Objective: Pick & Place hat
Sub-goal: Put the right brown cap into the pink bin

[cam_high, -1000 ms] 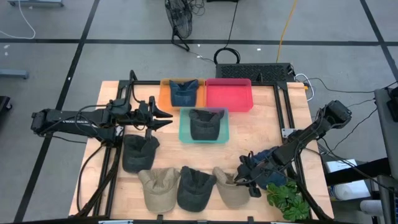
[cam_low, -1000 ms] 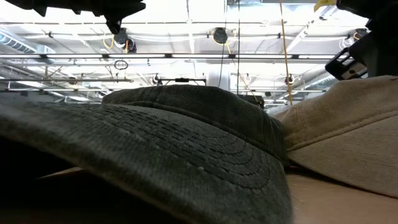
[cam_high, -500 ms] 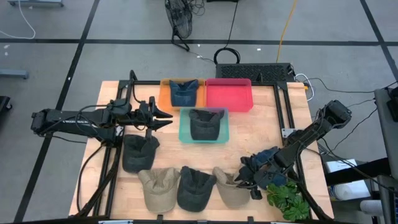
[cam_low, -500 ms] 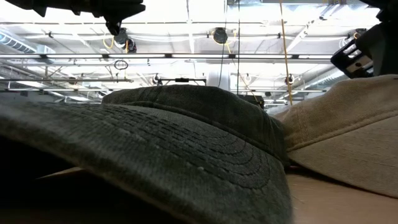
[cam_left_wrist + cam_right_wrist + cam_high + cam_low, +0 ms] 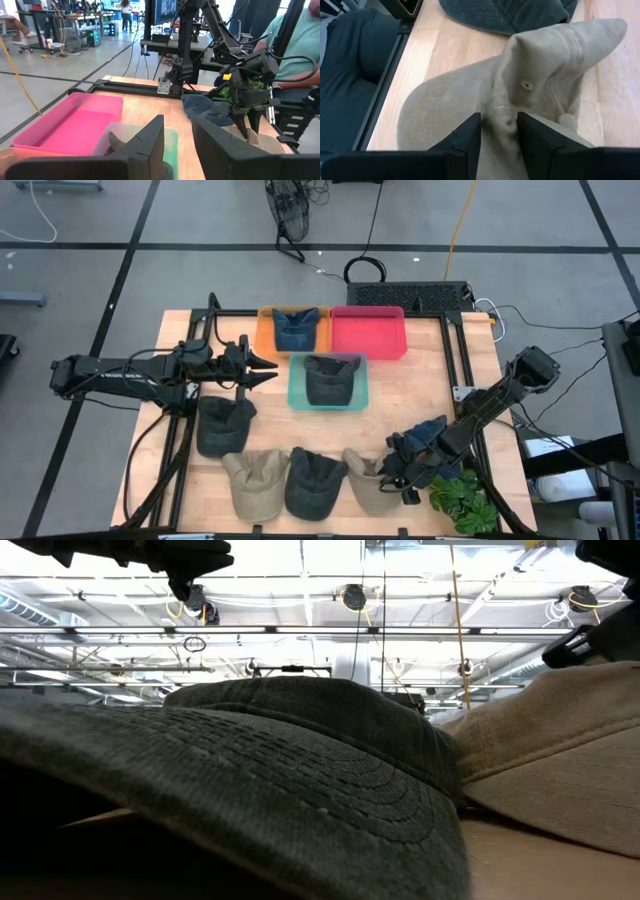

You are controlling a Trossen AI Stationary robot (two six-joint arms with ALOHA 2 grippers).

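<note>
Right wrist view: beige hat (image 5: 520,95), brim apparently leftward.

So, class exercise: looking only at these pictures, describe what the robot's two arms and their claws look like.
Both arms are dark, slim and jointed, with black cables trailing along them. The left claw ends in two pointed black fingers; in its wrist view the fingers are broad, flat, matte black wedges. The right claw is the same dark build, its fingers equally blocky and black. No markings are legible.
</note>
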